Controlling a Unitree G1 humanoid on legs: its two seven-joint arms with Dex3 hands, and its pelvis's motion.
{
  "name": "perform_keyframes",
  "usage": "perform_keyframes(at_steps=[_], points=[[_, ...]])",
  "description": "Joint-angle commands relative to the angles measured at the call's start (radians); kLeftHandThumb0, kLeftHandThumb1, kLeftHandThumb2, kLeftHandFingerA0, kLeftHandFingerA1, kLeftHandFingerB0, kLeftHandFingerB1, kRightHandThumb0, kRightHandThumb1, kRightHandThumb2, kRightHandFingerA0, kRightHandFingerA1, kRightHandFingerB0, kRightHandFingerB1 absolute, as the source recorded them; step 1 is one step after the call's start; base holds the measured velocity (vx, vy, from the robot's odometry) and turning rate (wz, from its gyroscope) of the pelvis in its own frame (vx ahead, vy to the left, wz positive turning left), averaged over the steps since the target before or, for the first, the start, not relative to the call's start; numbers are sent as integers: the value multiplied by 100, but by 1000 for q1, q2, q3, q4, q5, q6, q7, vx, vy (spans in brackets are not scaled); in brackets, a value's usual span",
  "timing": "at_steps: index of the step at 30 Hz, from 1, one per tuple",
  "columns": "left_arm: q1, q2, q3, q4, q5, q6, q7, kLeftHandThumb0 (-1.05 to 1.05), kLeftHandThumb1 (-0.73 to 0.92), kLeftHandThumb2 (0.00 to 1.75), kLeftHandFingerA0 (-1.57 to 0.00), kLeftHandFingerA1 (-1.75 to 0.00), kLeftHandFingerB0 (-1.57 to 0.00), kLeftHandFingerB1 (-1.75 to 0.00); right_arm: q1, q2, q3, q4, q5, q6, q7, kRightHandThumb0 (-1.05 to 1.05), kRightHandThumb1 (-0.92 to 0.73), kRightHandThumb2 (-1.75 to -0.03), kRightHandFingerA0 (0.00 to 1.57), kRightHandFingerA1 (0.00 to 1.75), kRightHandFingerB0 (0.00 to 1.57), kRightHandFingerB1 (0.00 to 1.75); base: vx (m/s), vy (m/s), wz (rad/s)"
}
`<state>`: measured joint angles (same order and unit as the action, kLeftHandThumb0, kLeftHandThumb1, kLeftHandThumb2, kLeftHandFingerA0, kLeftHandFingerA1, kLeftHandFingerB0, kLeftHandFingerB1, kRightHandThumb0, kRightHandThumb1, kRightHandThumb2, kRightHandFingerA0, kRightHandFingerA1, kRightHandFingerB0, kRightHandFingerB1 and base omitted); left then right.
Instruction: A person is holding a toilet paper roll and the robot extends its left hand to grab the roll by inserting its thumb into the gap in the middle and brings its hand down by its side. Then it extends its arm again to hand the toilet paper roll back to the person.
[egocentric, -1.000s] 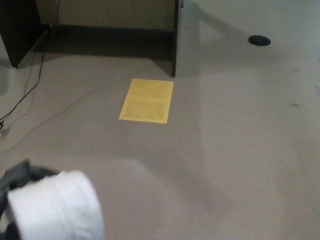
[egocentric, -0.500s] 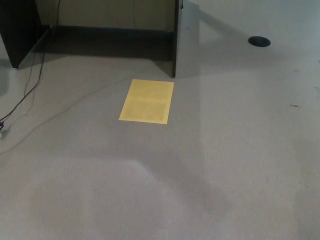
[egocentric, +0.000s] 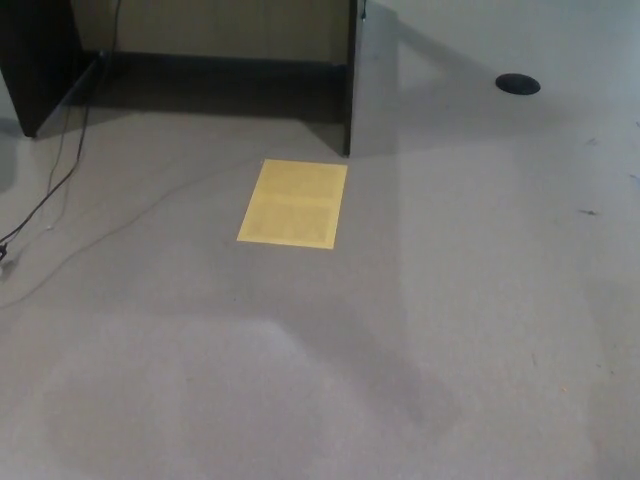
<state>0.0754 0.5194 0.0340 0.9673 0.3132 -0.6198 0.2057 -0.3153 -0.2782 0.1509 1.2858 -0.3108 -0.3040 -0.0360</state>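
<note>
Zero hands in frame — neither the left nor the right shows, so you can't tell whether either is apart, together or clamped on anything.

The toilet paper roll and the person are out of view too. My read: arm is down at the side, so the next move is to extend the left arm toward the person. All you get is grey carpet (egocentric: 420, 330), a yellow sheet (egocentric: 293, 202), a dark desk panel (egocentric: 351, 75), cables (egocentric: 50, 190) and a black floor disc (egocentric: 518, 84). No containers visible.
</note>
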Motion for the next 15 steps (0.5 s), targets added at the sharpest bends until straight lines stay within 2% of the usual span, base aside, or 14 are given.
perform_keyframes(at_steps=[1, 3, 4, 5, 6, 7, 10, 15], points=[[-42, 12, 41, -193, -80, -78, -43, -7, 83, 72, -78, -143, -71, -119, 4, -9, 0, 2, 1, 8, 6, -37, -62, -59, 78, 58, 66, 44, 0, 0, 0], [-66, 5, 48, -345, -84, -37, -54, -10, 80, 71, -80, -147, -72, -123, 11, -6, 0, 3, 1, 4, 1, -36, -62, -59, 80, 61, 66, 44, 0, 0, 0], [-91, 9, 46, -418, -81, -35, -64, -4, 80, 68, -85, -143, -72, -123, 16, -1, 1, 4, 1, 2, 0, -36, -62, -59, 79, 62, 66, 44, 0, 0, 0], [-123, 6, 37, -507, -83, 11, -93, -4, 79, 72, -92, -135, -75, -113, 19, 1, 1, 3, 0, 0, -3, -37, -62, -59, 78, 59, 66, 44, 0, 0, 0], [-157, 1, 24, -606, -86, 81, -129, -4, 79, 72, -92, -135, -75, -113, 21, 0, 2, 1, -1, -1, -6, -37, -62, -59, 78, 59, 66, 44, 0, 0, 0], [-191, 3, 7, -670, -69, 123, -158, -4, 79, 74, -84, -143, -73, -116, 25, -1, 4, 2, -2, -2, -1, -37, -63, -60, 76, 55, 65, 43, 0, 0, 0], [-282, -10, -32, -763, -70, 169, -219, -1, 80, 73, -78, -147, -72, -123, 25, -4, 1, 4, 0, 2, 2, -36, -63, -60, 78, 55, 64, 43, 0, 0, 0], [-487, -51, -107, -872, -32, 294, -302, -8, 82, 69, -77, -154, -67, -126, 12, -1, -3, 3, 5, 8, 4, -36, -63, -60, 77, 56, 65, 44, 0, 0, 0]])
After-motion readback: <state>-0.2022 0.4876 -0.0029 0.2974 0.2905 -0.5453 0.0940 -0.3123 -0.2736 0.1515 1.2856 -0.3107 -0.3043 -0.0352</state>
